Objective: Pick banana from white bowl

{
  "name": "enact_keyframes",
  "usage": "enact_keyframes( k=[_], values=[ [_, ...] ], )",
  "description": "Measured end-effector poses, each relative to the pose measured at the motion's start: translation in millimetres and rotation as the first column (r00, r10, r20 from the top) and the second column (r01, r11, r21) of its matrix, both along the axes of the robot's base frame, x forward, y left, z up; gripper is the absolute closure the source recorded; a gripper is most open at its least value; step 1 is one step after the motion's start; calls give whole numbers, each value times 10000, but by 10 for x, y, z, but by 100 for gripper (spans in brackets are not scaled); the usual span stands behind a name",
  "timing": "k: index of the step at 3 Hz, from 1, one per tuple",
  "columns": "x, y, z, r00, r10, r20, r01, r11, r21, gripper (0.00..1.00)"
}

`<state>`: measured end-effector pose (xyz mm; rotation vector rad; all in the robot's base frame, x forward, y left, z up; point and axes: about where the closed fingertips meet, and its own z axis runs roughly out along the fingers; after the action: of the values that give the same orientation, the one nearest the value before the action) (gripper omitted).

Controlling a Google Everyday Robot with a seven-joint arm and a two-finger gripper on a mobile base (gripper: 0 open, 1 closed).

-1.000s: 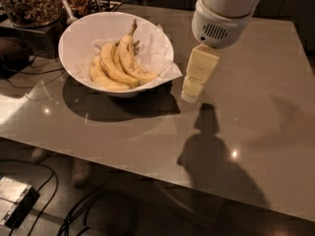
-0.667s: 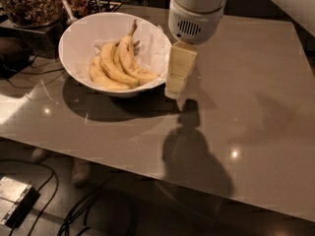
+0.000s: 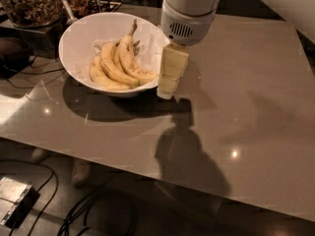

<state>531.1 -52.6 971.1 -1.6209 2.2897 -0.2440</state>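
The white bowl [image 3: 74, 36] sits at the table's far left, lined with crumpled white paper. Several yellow bananas lie in it. The banana [image 3: 132, 63], the longest one, lies on the right side with its thin stem pointing up and away. My gripper [image 3: 169, 77] hangs from the white arm just off the bowl's right rim, its pale fingers pointing down well above the table. It is beside the bananas and holds nothing I can see.
A dark container of brown nuts [image 3: 30, 4] stands behind the bowl at far left, with another dish [image 3: 78, 3] and utensils next to it. Cables [image 3: 24, 75] run over the table's left edge. A box [image 3: 15, 198] and cables lie on the floor.
My gripper has moved left across the table, from a little right of the bowl to right beside its right rim. The bowl and bananas have not moved.
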Motion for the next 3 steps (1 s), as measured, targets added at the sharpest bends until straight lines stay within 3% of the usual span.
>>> enact_keyframes(
  k=[2,3],
  values=[
    [395,758,-88,9968,491,-633,-448,9967,677,0],
    [420,813,-60,9971,563,-513,-522,9956,784,0]
  ],
)
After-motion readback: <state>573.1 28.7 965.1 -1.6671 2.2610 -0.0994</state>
